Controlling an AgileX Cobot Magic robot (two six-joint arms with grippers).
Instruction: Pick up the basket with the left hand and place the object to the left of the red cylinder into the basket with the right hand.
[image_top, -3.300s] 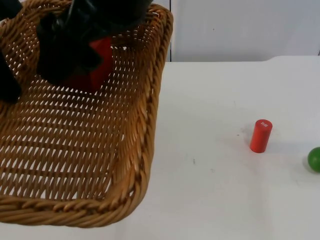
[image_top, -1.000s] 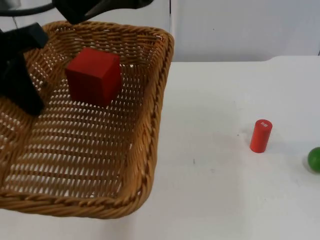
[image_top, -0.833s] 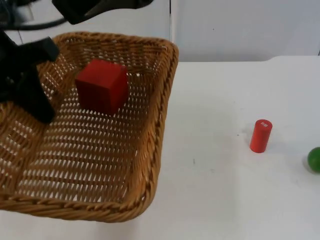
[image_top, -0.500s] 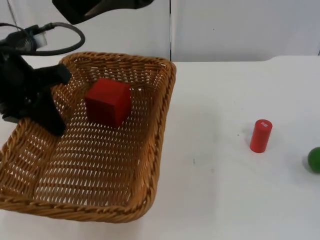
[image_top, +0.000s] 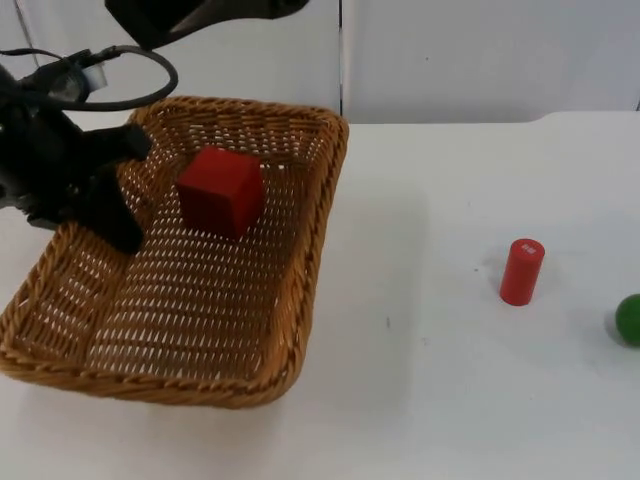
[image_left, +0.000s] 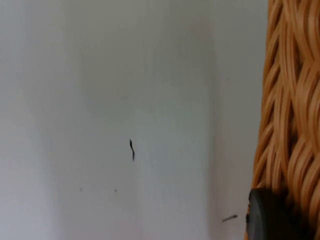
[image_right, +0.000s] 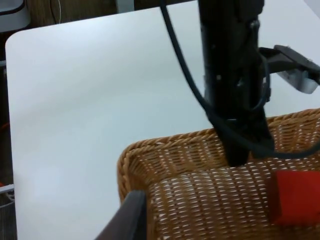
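Basket: at the left of the top view. Its long side runs from the top of the frame down to the bottom.

Cube: red, and it sits inside the basket, in the upper half, near the back wall. This looks like the thing the task wanted moved, and it seems to be in place already.

Left gripper: at the left rim of the basket, closed on the woven edge. One finger reaches down inside the wall.

Right gripper: high at the top edge of the frame, above the back of the basket and well apart from the cube. It holds nothing that can be seen. Whether it is open or closed cannot be told.

Key relation: the cube lies just to the right of the left gripper in the picture, and below the right gripper. The left arm is nearer to it. The cube has no long side to line up with.

Cylinder: red, standing upright at the right of the frame, well apart from the basket.

Ball: green, at the right edge, near the cylinder.

Count: one basket, one cube, one cylinder, one ball, two grippers.

Next move: most likely the left arm only has to let go of the basket rim.
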